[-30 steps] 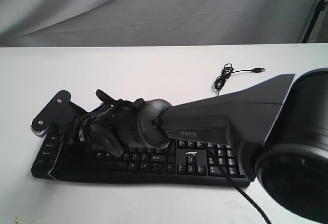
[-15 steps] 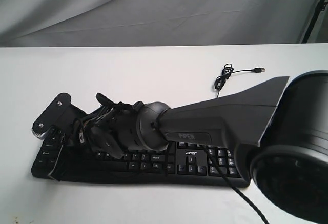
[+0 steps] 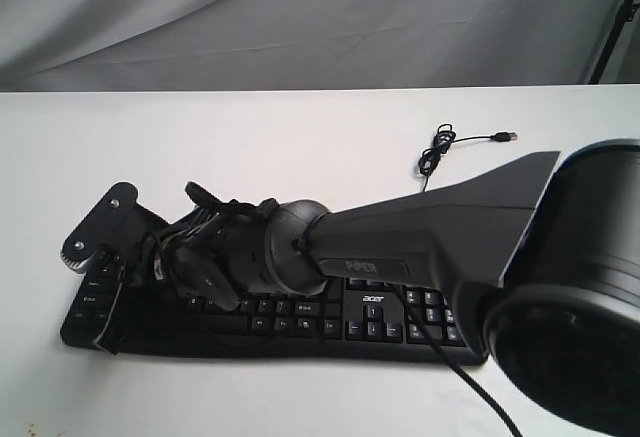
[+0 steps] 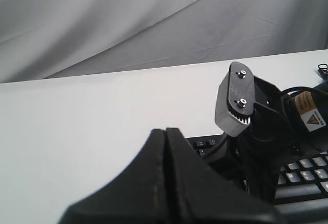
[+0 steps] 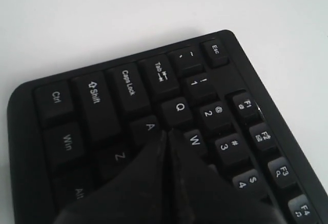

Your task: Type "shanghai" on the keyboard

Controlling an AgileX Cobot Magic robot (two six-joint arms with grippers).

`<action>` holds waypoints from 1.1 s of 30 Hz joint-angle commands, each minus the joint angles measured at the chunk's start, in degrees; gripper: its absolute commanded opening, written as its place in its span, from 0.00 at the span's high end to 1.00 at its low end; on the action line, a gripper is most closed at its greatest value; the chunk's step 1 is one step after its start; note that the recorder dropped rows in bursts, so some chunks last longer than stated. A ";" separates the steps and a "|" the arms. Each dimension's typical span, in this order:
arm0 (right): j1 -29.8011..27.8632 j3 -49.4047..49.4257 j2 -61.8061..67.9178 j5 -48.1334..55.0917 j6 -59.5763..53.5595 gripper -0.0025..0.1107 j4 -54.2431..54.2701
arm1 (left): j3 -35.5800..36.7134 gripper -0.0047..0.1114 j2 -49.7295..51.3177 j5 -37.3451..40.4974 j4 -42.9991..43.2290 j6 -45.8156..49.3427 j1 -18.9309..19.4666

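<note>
Keyboard (image 3: pixel 380 317): flat on the white table (image 3: pixel 300 137), long side across the exterior view, number pad at the right end. USB cable (image 3: pixel 435 152) loose on the table behind it, not plugged in.
Right arm (image 3: pixel 400 237): reaches across the middle to the keyboard's left end, probably because the letters now needed sit there.
Right gripper (image 5: pixel 166 131): fingers pressed together with nothing between them, likely so the pair works as one narrow stylus. Tip over the meeting point of A (image 5: pixel 149 126), Q (image 5: pixel 179 107) and W (image 5: pixel 195 140).
Contact: cannot tell whether the tip touches a key or hovers.
Left gripper (image 4: pixel 165 130): fingers also together and empty, held up off the keyboard's left end. Probably parked there to leave the right arm room.
Step (judgement): lining up on A, or near S, which is hidden under the fingers.
Progress: not readable from these views.
Risk (judgement): tip close to three key edges, so a wrong or double press is possible unless centred before pressing.
</note>
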 commanded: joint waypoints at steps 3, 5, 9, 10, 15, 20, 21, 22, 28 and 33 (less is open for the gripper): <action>-0.38 0.09 -0.80 0.80 -1.15 0.98 0.20 | 0.25 0.96 -0.20 -0.28 0.04 -0.16 -0.23; -0.38 0.20 -2.12 0.80 -1.15 0.98 -0.82 | 0.25 0.96 -0.20 -0.28 0.04 -0.16 -0.23; -0.38 2.98 -6.05 0.80 -1.15 0.98 -1.87 | 0.25 0.96 -0.20 -0.28 0.04 -0.16 -0.23; -0.64 4.51 -7.33 0.63 -1.15 0.98 -2.10 | 0.25 0.96 -0.20 -0.28 0.04 -0.16 -0.23; -2.55 13.23 -13.01 -0.29 -1.15 0.98 -1.41 | 0.25 0.96 -0.20 -0.28 0.04 -0.16 -0.23; -4.42 18.59 -14.59 -2.18 -1.00 0.98 1.15 | 0.25 0.96 -0.20 -0.28 0.04 -0.16 -0.23; -4.42 18.91 -14.59 -2.50 -1.00 0.98 1.15 | 0.25 0.96 -0.20 -0.28 0.04 -0.16 -0.23; -4.42 19.04 -14.34 -2.81 -1.00 0.98 1.15 | 0.25 0.96 -0.20 -0.28 0.04 -0.16 -0.23; -4.42 19.04 -13.27 -4.02 -1.00 0.98 1.15 | 0.25 0.96 -0.20 -0.28 0.04 -0.16 -0.23; -4.42 19.04 -12.18 -5.09 -1.00 0.98 1.15 | 0.25 0.96 -0.20 -0.28 0.04 -0.16 -0.23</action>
